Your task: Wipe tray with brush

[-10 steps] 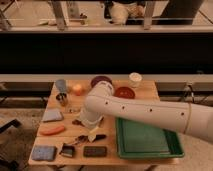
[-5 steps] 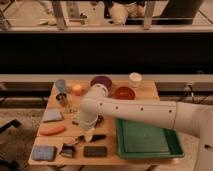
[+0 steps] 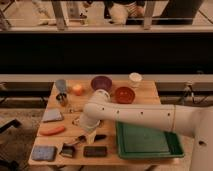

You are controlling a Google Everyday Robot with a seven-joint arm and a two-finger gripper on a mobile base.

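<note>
- Table (image 3: 150,92) of pale wood: spans centre and lower frame.
- Arm (image 3: 145,116): reaches in from right edge, bends down at centre.
- Tray (image 3: 150,142): lies flat at lower right, on front corner of Table.
- Gripper (image 3: 90,134): hangs low at centre, just left of Tray, near Brush; impossible to tell whether open or closed.
- Brush (image 3: 68,149): rests at lower left, between blue sponge (image 3: 43,152) and black block (image 3: 95,151).

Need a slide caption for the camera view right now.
Everyday Robot's gripper low near the brush, left of the green tray.
</note>
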